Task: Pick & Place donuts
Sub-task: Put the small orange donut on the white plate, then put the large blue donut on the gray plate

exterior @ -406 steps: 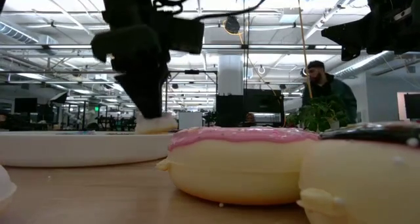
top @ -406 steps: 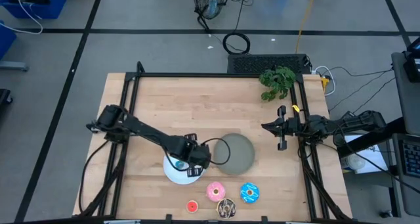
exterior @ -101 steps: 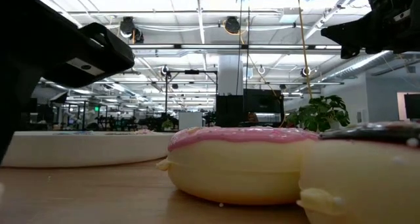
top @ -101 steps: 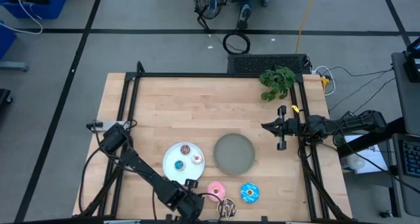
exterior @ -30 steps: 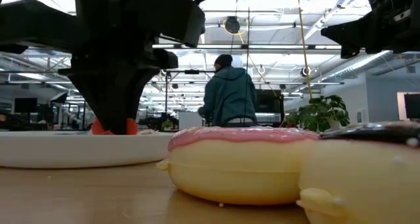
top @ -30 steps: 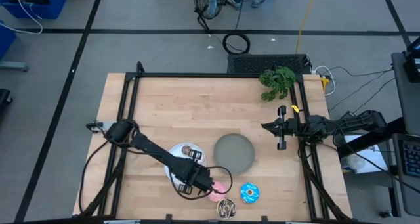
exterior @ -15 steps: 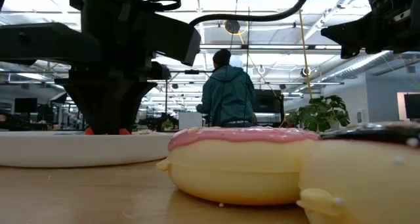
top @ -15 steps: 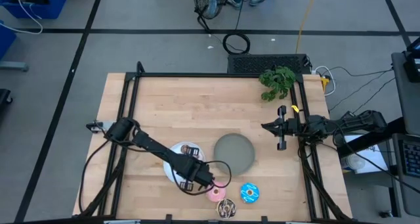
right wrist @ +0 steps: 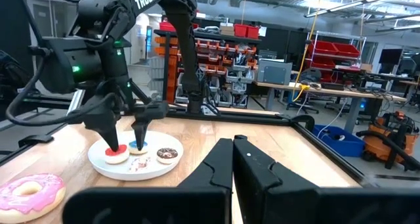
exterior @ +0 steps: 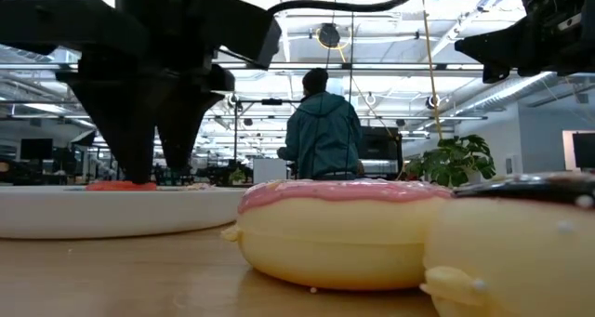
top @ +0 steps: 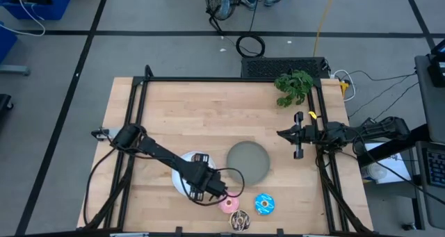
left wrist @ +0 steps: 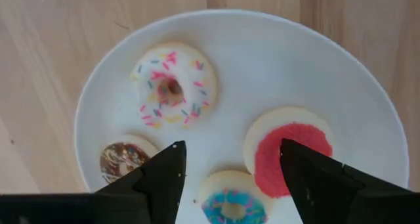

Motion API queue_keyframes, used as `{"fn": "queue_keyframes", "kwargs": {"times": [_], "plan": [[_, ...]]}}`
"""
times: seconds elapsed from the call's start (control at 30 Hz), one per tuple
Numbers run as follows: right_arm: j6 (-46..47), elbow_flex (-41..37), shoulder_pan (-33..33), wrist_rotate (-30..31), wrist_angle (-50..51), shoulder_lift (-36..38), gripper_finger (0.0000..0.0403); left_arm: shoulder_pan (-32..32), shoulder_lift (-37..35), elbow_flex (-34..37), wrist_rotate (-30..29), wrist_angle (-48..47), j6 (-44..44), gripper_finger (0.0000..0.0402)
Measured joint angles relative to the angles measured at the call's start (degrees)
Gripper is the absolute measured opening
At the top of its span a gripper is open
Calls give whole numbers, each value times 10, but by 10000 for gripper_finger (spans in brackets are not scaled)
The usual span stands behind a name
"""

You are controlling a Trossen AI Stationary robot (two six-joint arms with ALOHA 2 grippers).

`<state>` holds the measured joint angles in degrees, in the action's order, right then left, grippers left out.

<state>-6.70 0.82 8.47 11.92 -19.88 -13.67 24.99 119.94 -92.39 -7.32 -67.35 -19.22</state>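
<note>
My left gripper (left wrist: 230,148) stands open, pointing down over the white plate (top: 182,176). On the plate lie four tiny donuts: red (left wrist: 289,152), blue (left wrist: 231,204), brown (left wrist: 125,159) and whitish-pink with sprinkles (left wrist: 172,86). The red donut (exterior: 121,184) lies flat, partly under one finger; the blue one sits between the fingers. A pink donut (top: 228,205), a blue sprinkled donut (top: 264,203) and a chocolate donut (top: 240,221) rest on the table near its front edge. My right gripper (top: 299,135) waits shut at the table's right side. My left gripper has one open finger (left wrist: 308,178) right over the near edge of the red donut, which lies flat on the plate. Whether that finger touches it, I cannot tell. Nothing is pinched between the fingers.
A grey plate (top: 248,162) lies right of the white one. A green plant (top: 294,86) stands at the far right corner. A black frame (top: 208,79) runs along the table's edges. A person (exterior: 323,131) stands in the room beyond the table.
My left gripper has gone from beside the pink donut toward the far left, over the white plate, and has opened. The red donut, held upright between the fingers before, has been let go and now lies flat on the plate.
</note>
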Motion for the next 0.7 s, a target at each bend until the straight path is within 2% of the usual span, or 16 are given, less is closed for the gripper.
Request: {"fn": "queue_keyframes", "kwargs": {"times": [0.17,0.3,0.43,0.6,0.7], "plan": [[0,0,0,0,0,0,0,0,0,-16,-2,-5,7,233],[0,0,0,0,0,0,0,2,0,-36,-15,-29,5,205],[0,0,0,0,0,0,0,9,0,-68,-36,-49,19,143],[0,0,0,0,0,0,0,16,0,-138,-63,-126,-12,33],[0,0,0,0,0,0,0,20,0,-192,-100,-207,-58,9]]}}
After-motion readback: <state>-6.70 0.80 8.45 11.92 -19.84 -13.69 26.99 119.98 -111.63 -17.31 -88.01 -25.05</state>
